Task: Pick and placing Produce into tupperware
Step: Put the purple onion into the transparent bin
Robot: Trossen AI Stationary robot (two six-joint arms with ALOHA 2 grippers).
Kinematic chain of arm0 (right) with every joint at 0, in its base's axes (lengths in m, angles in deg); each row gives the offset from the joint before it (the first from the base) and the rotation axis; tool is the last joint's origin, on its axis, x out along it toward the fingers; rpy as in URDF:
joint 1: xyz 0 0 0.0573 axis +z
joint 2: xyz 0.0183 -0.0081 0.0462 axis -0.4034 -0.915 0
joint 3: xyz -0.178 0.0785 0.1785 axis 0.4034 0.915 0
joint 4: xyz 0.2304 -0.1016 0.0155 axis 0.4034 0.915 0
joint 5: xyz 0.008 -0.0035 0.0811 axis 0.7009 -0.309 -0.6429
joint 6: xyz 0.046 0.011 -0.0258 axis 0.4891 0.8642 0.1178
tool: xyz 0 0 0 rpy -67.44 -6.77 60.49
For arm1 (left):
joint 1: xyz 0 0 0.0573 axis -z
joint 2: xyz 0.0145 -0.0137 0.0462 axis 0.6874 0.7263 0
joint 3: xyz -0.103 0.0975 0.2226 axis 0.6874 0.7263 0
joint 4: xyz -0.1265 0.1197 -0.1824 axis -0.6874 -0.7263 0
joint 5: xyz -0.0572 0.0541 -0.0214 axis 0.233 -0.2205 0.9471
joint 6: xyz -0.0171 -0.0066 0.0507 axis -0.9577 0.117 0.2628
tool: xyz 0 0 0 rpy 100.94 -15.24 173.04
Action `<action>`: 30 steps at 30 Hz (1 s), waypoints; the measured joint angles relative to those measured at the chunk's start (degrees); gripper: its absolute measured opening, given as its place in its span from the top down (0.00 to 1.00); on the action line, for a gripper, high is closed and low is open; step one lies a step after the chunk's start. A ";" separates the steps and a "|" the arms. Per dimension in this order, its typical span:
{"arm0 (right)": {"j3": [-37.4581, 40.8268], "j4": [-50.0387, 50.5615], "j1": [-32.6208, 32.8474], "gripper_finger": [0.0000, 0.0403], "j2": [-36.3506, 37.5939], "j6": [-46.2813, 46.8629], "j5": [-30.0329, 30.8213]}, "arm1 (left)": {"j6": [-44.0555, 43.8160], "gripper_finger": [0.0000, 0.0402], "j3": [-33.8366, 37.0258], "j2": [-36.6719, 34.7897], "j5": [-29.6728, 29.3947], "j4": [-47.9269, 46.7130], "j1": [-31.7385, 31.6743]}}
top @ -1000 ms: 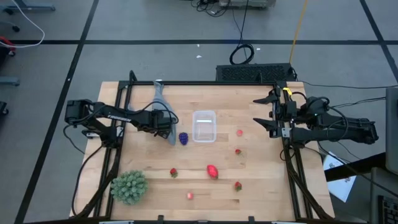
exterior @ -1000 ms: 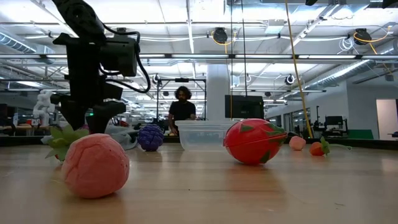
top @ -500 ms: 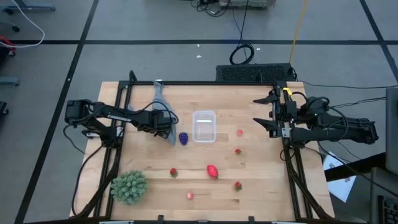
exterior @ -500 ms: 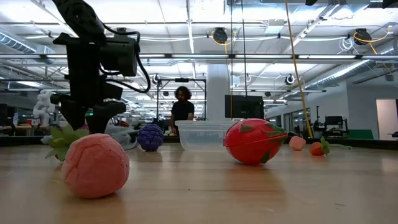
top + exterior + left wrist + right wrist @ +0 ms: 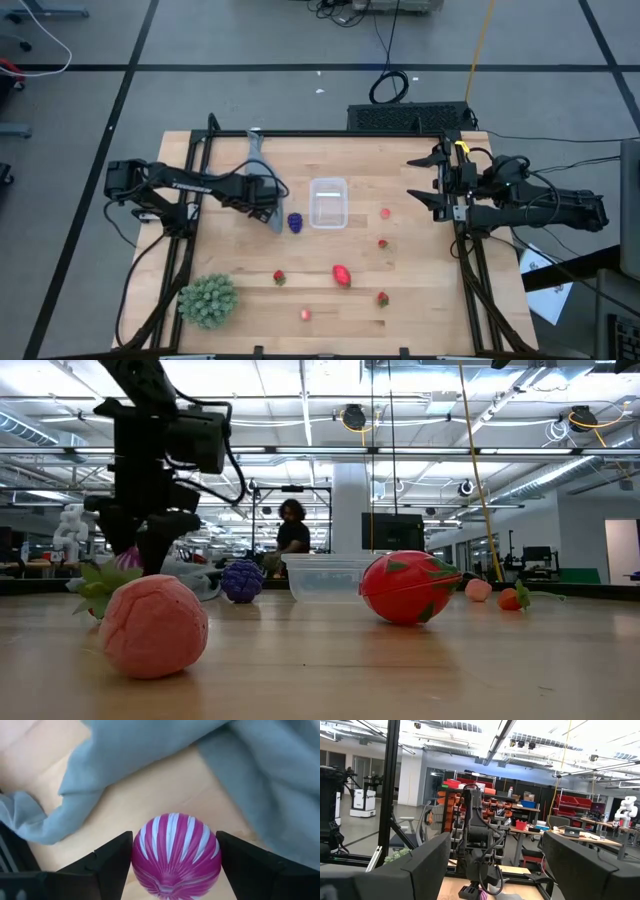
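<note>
Beside the grey cloth (image 5: pixel 260 775), the left claw (image 5: pixel 175 857) pinches the magenta striped fruit (image 5: pixel 176 851), ready to carry to the tupperware (image 5: pixel 328 203) nearby. The right claw (image 5: pixel 432 178) waits spread at the worktop (image 5: pixel 420 300) edge.

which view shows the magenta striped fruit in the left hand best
The left wrist view: the magenta striped fruit fills the frame between the left hand's fingers, above the grey cloth. The low view shows only a sliver of it; the high view hides it under the arm; the right wrist view gives a distant glimpse.
</note>
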 joint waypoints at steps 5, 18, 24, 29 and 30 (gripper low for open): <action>0.00 0.01 0.00 0.23 0.01 0.00 0.00 | 0.12 0.30 -3.45 0.00 -0.04 -1.44 0.55; 0.00 0.00 0.02 0.23 0.00 0.00 0.00 | 14.71 0.30 -24.94 0.00 1.30 0.09 4.41; 0.00 -0.01 0.00 0.23 0.01 -0.01 0.00 | 26.51 0.30 -34.04 0.37 1.15 8.43 4.46; 0.00 -0.46 0.00 0.23 0.00 -0.02 0.00 | 35.54 0.30 -43.56 4.86 -0.55 9.64 4.37; 0.00 -0.63 -0.02 0.23 0.00 -0.02 0.00 | 37.40 0.30 -45.77 6.25 -0.90 9.74 4.31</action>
